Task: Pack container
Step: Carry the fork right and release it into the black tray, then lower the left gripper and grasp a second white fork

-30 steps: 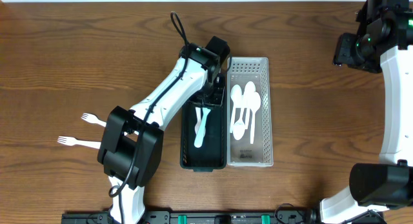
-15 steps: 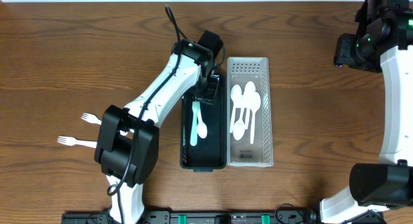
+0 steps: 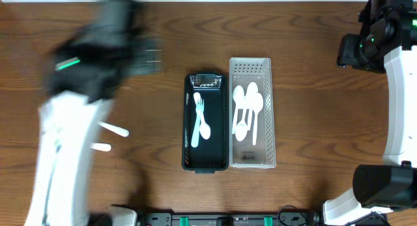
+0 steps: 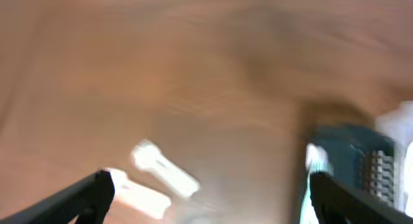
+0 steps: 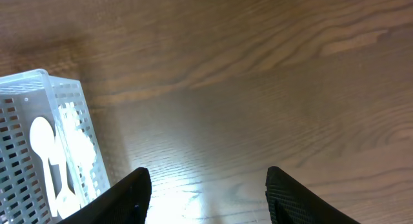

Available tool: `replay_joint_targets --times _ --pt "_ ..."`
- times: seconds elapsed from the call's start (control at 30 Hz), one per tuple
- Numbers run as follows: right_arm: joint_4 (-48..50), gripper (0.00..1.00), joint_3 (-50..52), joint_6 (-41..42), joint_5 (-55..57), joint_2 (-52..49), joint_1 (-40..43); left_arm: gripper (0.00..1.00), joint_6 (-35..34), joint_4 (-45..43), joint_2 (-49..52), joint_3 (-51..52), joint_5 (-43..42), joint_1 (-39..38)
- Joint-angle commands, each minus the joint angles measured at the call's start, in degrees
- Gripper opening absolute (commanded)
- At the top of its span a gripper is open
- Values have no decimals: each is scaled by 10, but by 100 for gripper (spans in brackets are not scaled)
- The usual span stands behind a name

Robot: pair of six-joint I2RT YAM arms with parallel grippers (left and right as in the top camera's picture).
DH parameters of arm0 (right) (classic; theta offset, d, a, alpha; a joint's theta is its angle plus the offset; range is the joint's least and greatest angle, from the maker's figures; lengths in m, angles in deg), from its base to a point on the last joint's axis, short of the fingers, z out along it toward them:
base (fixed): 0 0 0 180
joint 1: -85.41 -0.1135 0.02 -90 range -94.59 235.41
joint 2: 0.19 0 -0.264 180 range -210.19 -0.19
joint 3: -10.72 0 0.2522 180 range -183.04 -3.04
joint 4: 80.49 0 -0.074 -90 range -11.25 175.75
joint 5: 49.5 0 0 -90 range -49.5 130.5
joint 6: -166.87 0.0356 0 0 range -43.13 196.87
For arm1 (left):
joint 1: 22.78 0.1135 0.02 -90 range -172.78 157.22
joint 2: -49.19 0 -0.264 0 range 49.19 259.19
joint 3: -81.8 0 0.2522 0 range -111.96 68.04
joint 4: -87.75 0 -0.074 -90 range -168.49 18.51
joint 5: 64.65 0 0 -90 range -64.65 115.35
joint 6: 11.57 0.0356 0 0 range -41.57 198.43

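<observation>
Left jaws: wide apart, nothing between them. In the left wrist view the two dark fingertips [image 4: 87, 197] sit at opposite edges of the picture, with the bench, loose white utensil pieces and part of the black container showing beyond them.

Right jaws: also apart and empty, fingertips [image 5: 132, 192] over bare wood.

Left arm [image 3: 58, 154]: heavily blurred, well to the left of the black container [image 3: 206, 165]. Right arm [image 3: 397, 89]: well to the right of the container, beyond the white basket [image 3: 251, 68].

Black container: mid-bench [image 3: 313, 122]. Inside, a white fork [image 3: 197, 118] lies lengthwise, and close against it is what looks like a spoon [image 3: 204, 129].

White basket: right against the container's right wall; I cannot tell whether they touch or stand just apart. It holds several white spoons [image 3: 247, 112].

Loose items: two white utensil pieces [image 3: 115, 129] lie left of the container, near the left arm. The blur partly hides them, so I cannot tell what type they are.

Progress (judgement): packing is well along. Both bins are loaded and neither arm carries anything. The two loose pieces appear to be all that is left; nothing else lies loose on the visible bench.
</observation>
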Motion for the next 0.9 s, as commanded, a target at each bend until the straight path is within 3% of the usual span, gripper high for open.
replay_joint_targets --times 0.0,0.13,0.33,0.53,0.87 --pt "2 60 0 -9 4 3 2 98 -190 78 -30 13 18 137" --pt "6 60 0 -9 4 3 2 98 -258 128 -37 47 -9 275" --pt "10 60 0 -8 3 3 2 98 -263 50 -27 178 -81 387" --pt "2 60 0 -8 3 3 2 98 -313 -64 -11 341 -101 448" --pt "-5 60 0 -8 3 3 2 98 -312 -240 28 499 -113 465"
